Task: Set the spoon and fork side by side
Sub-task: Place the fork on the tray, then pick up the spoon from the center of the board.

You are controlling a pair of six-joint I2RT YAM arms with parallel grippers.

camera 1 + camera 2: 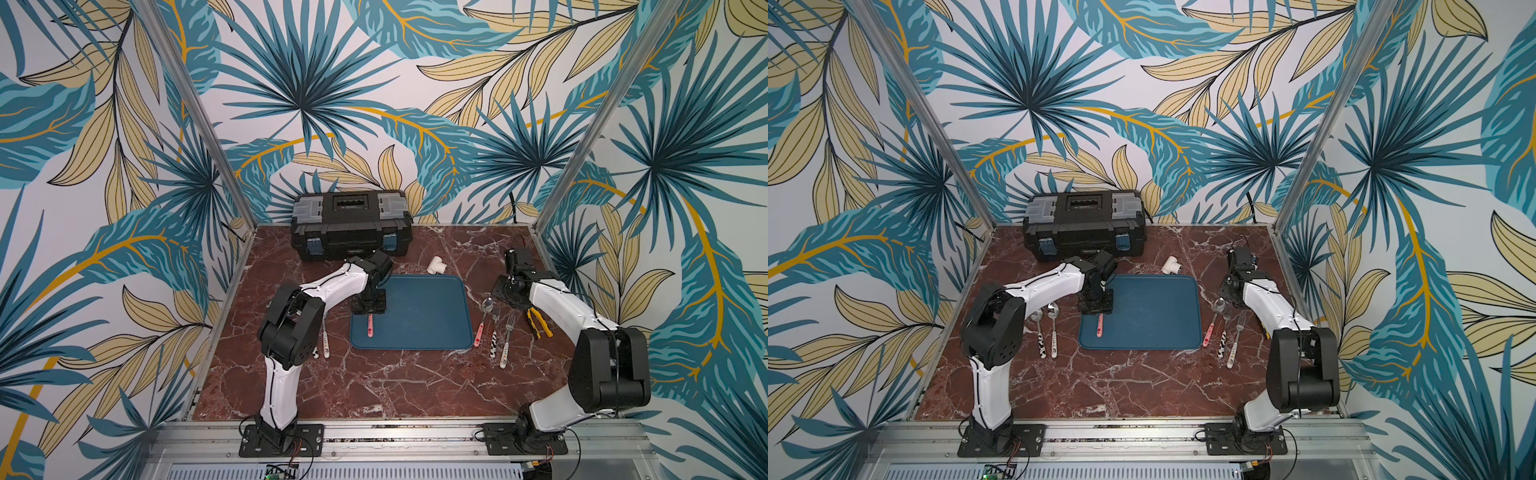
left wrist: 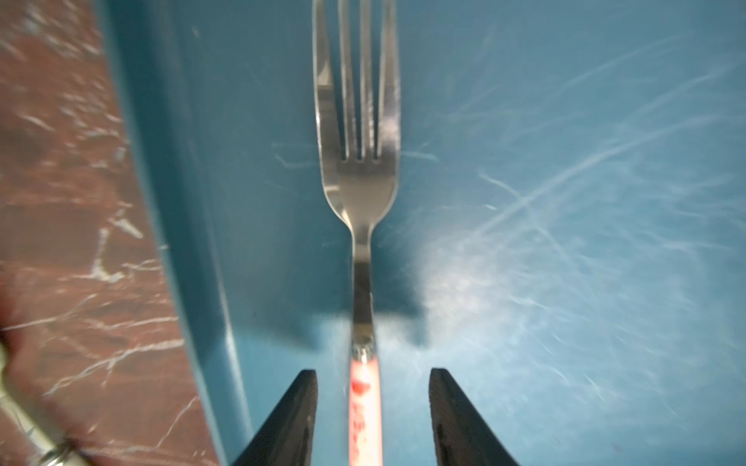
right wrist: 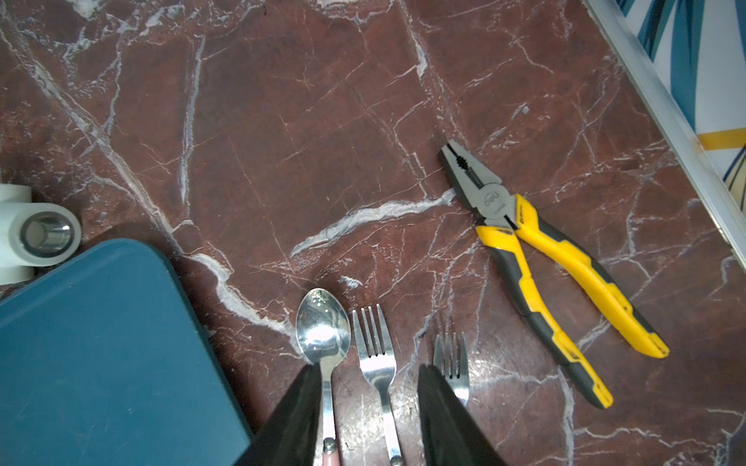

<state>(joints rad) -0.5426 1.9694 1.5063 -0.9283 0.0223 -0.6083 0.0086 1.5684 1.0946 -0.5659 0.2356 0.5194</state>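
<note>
Blue tray (image 1: 419, 316): shallow, rounded corners, centre of the red marble table (image 1: 374, 386). Holds one item only, a pink-handled fork (image 2: 359, 181), lying flat along the tray's left side, tines toward the far end, handle toward the near rim.

Left gripper (image 2: 373, 407): over the fork's handle; fingers (image 2: 290, 415) narrowly parted, one on each side of the handle, clear of it in the left wrist view.

Black toolbox (image 1: 351, 224): far side of the table, lid closed, contents hidden.

White pipe fitting (image 1: 436, 264): just beyond the tray's far right corner.

Right of the tray, on bare marble, side by side: pink-handled spoon (image 3: 323, 335) nearest the tray, then a black-and-white-handled fork (image 3: 375, 355), then a white-handled fork (image 3: 452, 363).

Right gripper (image 3: 369, 403): above these three; fingers partly open, nothing between them but the middle fork beneath.

Yellow-handled pliers (image 3: 545, 262): further right.

Left of the tray: two more spoons (image 1: 1046, 328).
</note>
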